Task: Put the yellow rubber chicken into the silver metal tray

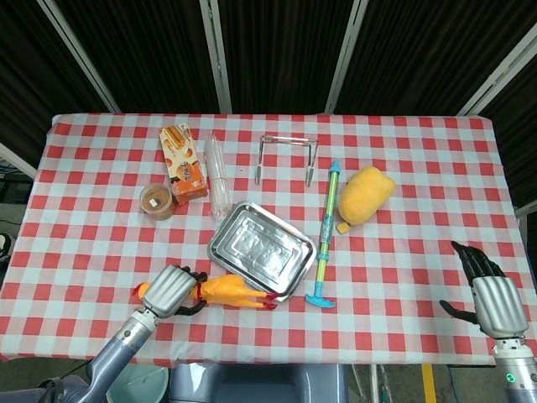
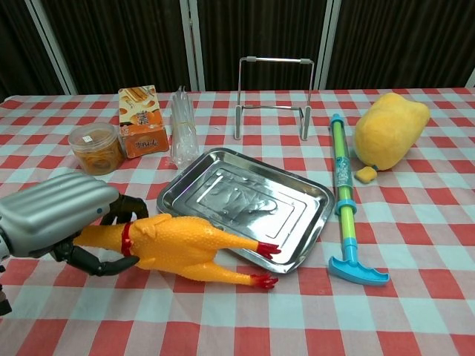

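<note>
The left hand (image 2: 56,215) grips the chicken (image 2: 185,245) by its neck, the dark fingers (image 2: 100,263) curled under and around it — the head sticks out behind the hand in the head view. The chicken's body points toward the tray (image 2: 312,194), its red feet just over or beside the tray's near rim; from the chest view the body seems raised off the tabletop (image 2: 415,311), though I cannot tell for sure whether it touches. The tray itself sits mid-tabletop, tilted relative to the table edges, with nothing in it.

The right hand (image 1: 491,294) hangs by the right edge of the tabletop, well apart from everything, holding nothing, fingers (image 1: 474,259) spread apart.

Beside the tray on the right lies a water squirter (image 2: 343,200); past it, a yellow plush (image 2: 390,130). Behind the tray stands a wire rack (image 2: 272,96). To the left are a snack box (image 2: 141,121), a clear bag (image 2: 182,133) and a round tub (image 2: 96,147).
</note>
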Action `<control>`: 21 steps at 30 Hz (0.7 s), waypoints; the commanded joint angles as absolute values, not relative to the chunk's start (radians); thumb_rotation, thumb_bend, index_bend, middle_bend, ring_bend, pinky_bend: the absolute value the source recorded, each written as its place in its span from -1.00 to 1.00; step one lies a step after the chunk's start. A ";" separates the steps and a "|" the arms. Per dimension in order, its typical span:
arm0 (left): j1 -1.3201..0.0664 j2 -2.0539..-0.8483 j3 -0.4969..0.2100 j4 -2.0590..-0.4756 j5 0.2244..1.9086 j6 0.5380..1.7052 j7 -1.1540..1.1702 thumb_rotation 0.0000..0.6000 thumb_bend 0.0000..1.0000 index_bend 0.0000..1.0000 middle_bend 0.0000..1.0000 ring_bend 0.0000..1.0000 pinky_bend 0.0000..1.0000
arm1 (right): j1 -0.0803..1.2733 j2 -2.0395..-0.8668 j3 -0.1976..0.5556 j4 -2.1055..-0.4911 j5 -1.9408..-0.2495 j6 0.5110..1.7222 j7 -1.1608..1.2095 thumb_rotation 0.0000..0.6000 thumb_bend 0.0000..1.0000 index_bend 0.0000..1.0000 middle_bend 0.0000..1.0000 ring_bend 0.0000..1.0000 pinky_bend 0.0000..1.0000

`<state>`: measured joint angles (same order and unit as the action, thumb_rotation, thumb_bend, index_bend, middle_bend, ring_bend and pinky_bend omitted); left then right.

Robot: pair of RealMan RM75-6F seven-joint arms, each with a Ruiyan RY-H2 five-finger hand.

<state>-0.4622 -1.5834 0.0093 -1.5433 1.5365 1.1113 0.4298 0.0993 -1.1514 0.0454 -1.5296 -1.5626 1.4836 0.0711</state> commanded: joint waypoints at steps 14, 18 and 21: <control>-0.641 -1.245 -0.121 -1.787 1.631 1.056 0.339 1.00 0.61 0.25 0.33 0.18 0.39 | 0.289 -0.930 -0.014 -1.810 -1.832 1.374 0.670 1.00 -0.70 -0.89 -0.68 -0.69 -0.34; -0.701 -1.214 -0.189 -1.828 1.560 0.992 0.387 1.00 0.62 0.26 0.34 0.19 0.40 | 0.371 -0.908 -0.006 -1.854 -1.859 1.309 0.788 1.00 -0.70 -0.90 -0.68 -0.69 -0.34; -0.745 -1.208 -0.235 -1.850 1.499 0.953 0.439 1.00 0.62 0.26 0.34 0.19 0.41 | 0.430 -0.903 0.011 -1.889 -1.836 1.236 0.804 1.00 -0.70 -0.94 -0.68 -0.69 -0.34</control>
